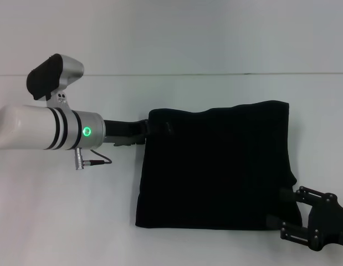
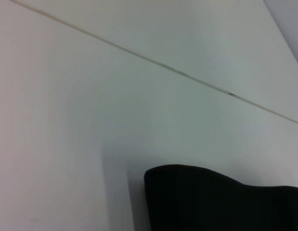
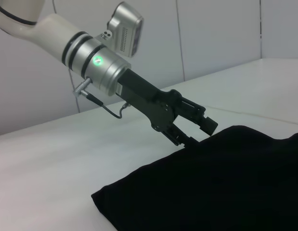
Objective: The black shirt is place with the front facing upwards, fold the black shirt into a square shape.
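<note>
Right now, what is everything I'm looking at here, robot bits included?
black shirt: one, black, folded into a rough square, lying flat on the table, right of centre in the head view; no lettering shows.
table: one, white, under everything, with a thin seam running across its far part.
wall: pale panels behind the table, seen in the right wrist view.
left gripper: one, black on a white and silver arm with a green light, at the shirt's far left corner, fingers at the cloth edge.
right gripper: one, black, at the shirt's near right corner.
</note>
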